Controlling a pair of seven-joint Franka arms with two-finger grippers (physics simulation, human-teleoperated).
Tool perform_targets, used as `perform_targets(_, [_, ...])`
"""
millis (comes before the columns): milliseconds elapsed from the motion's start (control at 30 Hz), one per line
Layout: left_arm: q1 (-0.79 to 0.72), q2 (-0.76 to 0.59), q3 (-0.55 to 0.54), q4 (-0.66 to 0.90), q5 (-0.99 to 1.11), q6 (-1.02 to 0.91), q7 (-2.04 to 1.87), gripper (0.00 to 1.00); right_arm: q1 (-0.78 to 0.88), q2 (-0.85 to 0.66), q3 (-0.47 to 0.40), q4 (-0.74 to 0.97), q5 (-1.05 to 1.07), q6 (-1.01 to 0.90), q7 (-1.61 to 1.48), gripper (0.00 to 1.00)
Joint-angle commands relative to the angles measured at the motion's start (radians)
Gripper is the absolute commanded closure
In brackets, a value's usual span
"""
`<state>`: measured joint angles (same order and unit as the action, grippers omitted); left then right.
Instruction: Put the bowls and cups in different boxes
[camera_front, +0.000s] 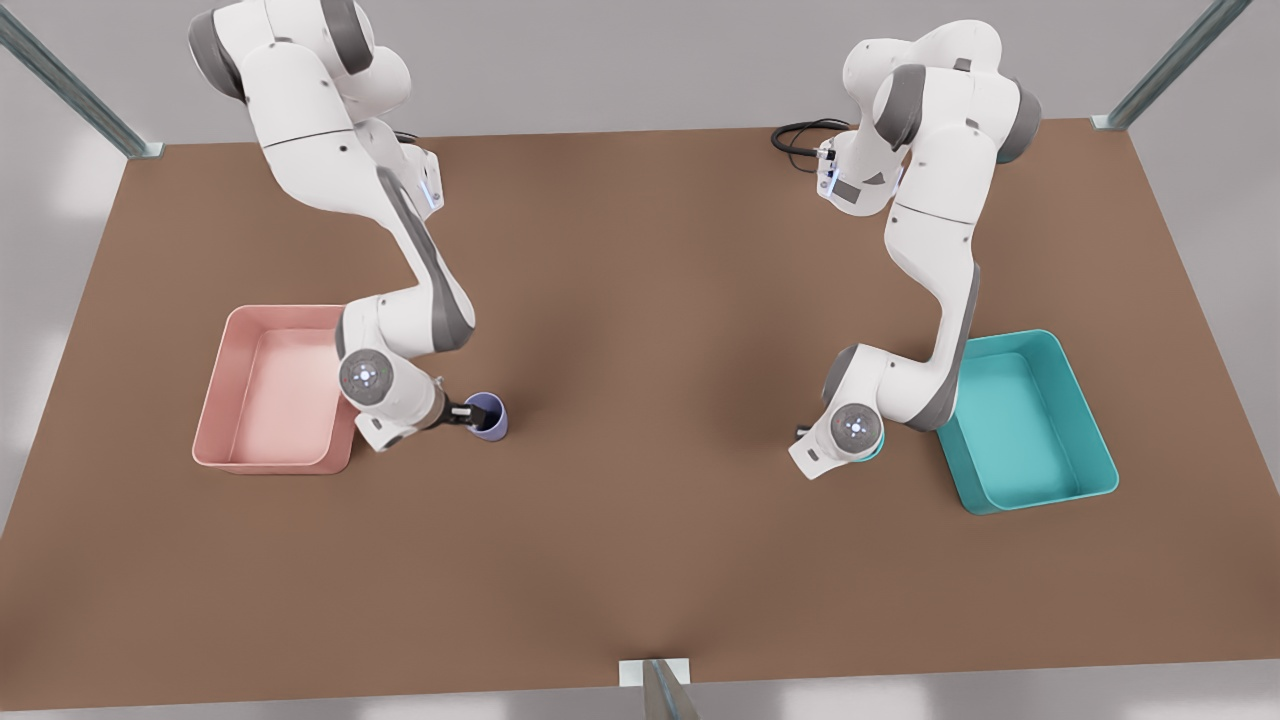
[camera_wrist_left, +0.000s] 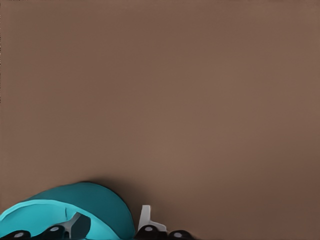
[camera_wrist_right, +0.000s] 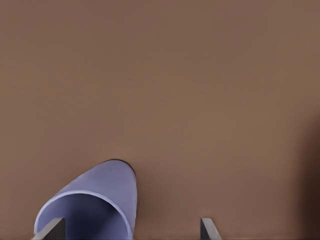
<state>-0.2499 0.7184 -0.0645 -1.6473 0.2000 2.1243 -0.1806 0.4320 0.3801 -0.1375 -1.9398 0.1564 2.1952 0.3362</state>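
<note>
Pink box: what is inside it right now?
The pink box shows bare floor, with no bowl or cup. The right arm's wrist covers its corner nearest the purple cup, so that part is hidden.

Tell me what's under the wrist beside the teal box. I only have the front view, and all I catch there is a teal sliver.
Observer: That's the teal bowl. In the left wrist view it sits on the table with the left gripper right at its rim.
Operator: And the other arm, at the cup: has it closed yet?
Observer: No. The right wrist view shows the right gripper open. One finger is inside the purple cup, and the other is outside, well clear of the wall.
</note>
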Motion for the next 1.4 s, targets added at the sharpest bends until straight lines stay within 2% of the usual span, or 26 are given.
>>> perform_targets(0, [0.0,-0.002,0.0,0.001,-0.002,0.031,-0.102,0.62,0.007,-0.003,-0.001,-0.017,0.002,0.055,0.115,0.0])
perform_targets(33, [0.0,-0.004,0.002,0.003,-0.002,0.029,-0.1,0.76,0.008,-0.003,0.001,-0.031,0.002,0.063,0.116,0.0])
perform_targets(67, [0.0,-0.007,0.002,0.004,-0.002,0.028,-0.097,0.79,0.013,-0.001,0.001,-0.037,0.002,0.067,0.115,0.0])
perform_targets(200, [-0.014,-0.08,0.058,0.024,0.002,-0.084,-0.097,0.79,0.014,0.016,0.001,-0.045,0.0,0.075,0.115,0.0])
perform_targets(267, [0.024,-0.163,0.101,0.038,0.004,-0.195,-0.094,0.79,0.021,0.037,0.001,-0.045,0.002,0.078,0.115,0.0])
perform_targets(333, [0.041,-0.171,0.118,0.046,-0.004,-0.204,-0.099,0.79,0.021,0.051,0.001,-0.045,0.002,0.083,0.115,0.0])
perform_targets(433, [0.1,-0.258,0.138,0.046,-0.002,-0.245,-0.097,0.79,0.021,0.068,0.002,-0.045,0.0,0.09,0.116,0.02])
perform_targets(533, [0.254,-0.289,0.14,0.047,-0.004,-0.239,-0.091,0.79,0.021,0.072,0.009,-0.045,0.0,0.097,0.115,0.36])
perform_targets(633, [0.325,-0.188,0.155,0.037,-0.008,-0.107,-0.056,0.79,0.021,0.079,0.016,-0.037,0.0,0.097,0.116,0.52])
perform_targets(700, [0.331,-0.148,0.16,0.003,-0.008,-0.037,-0.05,0.79,0.021,0.083,0.016,-0.033,0.0,0.095,0.116,0.73])
perform_targets(733, [0.331,-0.136,0.16,-0.041,-0.008,-0.006,-0.051,0.79,0.021,0.086,0.016,-0.031,0.002,0.094,0.118,0.79])
perform_targets(867, [0.331,-0.062,0.16,-0.091,-0.037,0.074,-0.051,0.79,0.005,0.028,0.015,-0.03,0.003,0.066,0.118,0.79])
perform_targets(900, [0.331,-0.063,0.16,-0.091,-0.039,0.071,-0.051,0.38,-0.007,-0.016,0.013,-0.03,0.003,0.038,0.098,0.79])
perform_targets(933, [0.334,-0.063,0.16,-0.089,-0.039,0.071,-0.048,0.19,-0.048,-0.069,0.01,-0.03,0.003,-0.012,0.021,0.79])
perform_targets(1000, [0.342,-0.088,0.158,-0.088,-0.04,0.045,-0.046,0.0,-0.142,-0.168,0.006,-0.028,-0.003,-0.135,-0.132,0.79])
perform_targets(1067, [0.34,-0.209,0.16,-0.072,-0.051,-0.158,-0.046,0.0,-0.285,-0.225,0.001,-0.008,-0.034,-0.258,-0.373,0.79])
perform_targets(1167, [0.321,-0.307,0.143,0.007,-0.048,-0.36,-0.046,0.0,-0.421,-0.286,-0.001,-0.01,-0.139,-0.296,-0.618,0.79])
perform_targets(1200, [0.27,-0.392,0.071,0.026,-0.053,-0.425,-0.053,0.0,-0.466,-0.288,-0.002,-0.013,-0.141,-0.301,-0.674,0.79])
perform_targets(1267, [0.19,-0.565,0.02,0.061,-0.159,-0.585,0.022,0.0,-0.536,-0.276,-0.002,-0.01,-0.187,-0.27,-0.738,0.79])
perform_targets(1300, [0.19,-0.518,-0.017,0.202,-0.14,-0.736,0.096,0.0,-0.555,-0.256,-0.002,-0.018,-0.187,-0.224,-0.76,0.79])
perform_targets(1367, [0.184,-0.521,-0.084,0.228,-0.134,-0.808,0.087,0.0,-0.564,-0.233,-0.001,-0.057,-0.187,-0.146,-0.76,0.79])
